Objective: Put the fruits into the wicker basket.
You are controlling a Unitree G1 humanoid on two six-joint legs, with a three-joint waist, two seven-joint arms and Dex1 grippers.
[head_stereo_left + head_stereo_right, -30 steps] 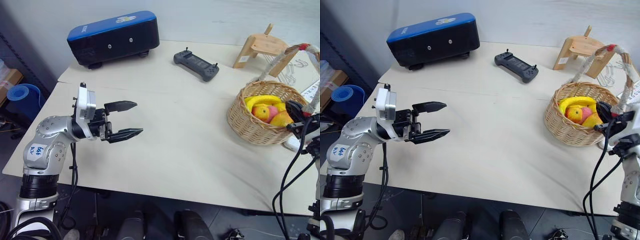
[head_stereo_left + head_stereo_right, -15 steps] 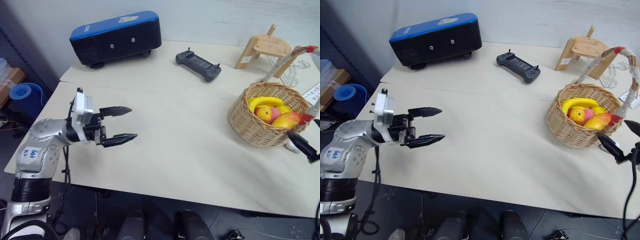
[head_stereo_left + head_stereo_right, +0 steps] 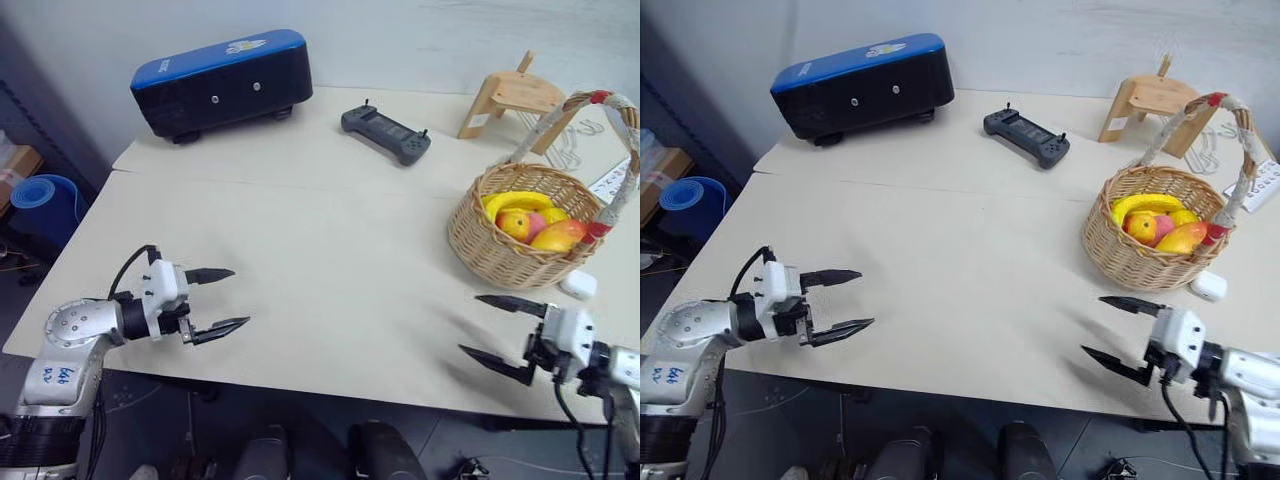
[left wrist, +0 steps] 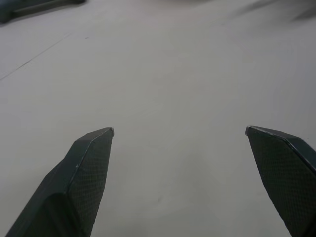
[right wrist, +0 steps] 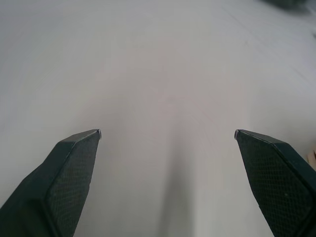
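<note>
pale table [image 3: 330, 250] carries the wicker basket [image 3: 500, 255], which holds all the fruits [image 3: 535, 222] in sight (banana, peach, orange-red ones). left pincer [image 3: 215, 300] and right pincer [image 3: 505, 335] hover near the table's front edge, spread wide, empty. loading looks finished; next move is probably just resting the arms.

You have a blue-topped black case [image 3: 222, 83] at the table's [image 3: 330, 270] far left, a dark handheld controller [image 3: 385, 135] mid-back, a wooden stand [image 3: 512, 98] far right, and a small white oval case [image 3: 577, 286] near the right edge.
</note>
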